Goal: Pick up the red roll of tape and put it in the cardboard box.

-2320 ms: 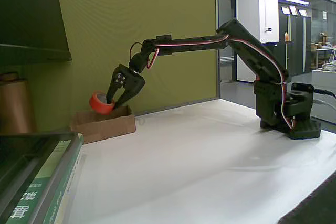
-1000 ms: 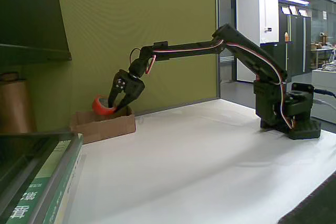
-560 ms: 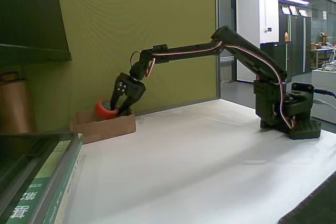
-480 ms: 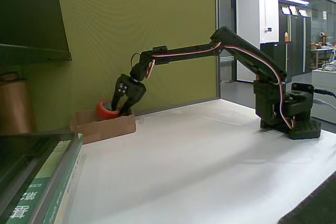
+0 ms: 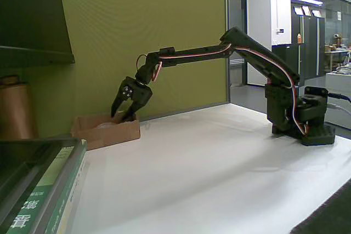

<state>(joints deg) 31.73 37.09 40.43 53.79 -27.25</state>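
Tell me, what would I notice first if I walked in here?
Probably the black robot arm stretching from its base on the right across the white table. Its fingers hang spread apart over the small cardboard box by the green wall.

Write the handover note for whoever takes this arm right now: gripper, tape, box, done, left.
Gripper: open, empty, tips just over the cardboard box, in the fixed view.
Red roll of tape: only its top edge visible now; half a second ago it sat in the jaws above the box, so it has most likely dropped inside, largely hidden by the wall.
Done: release, apparently.
Left: confirm the tape lies in the box, then lift the arm clear.
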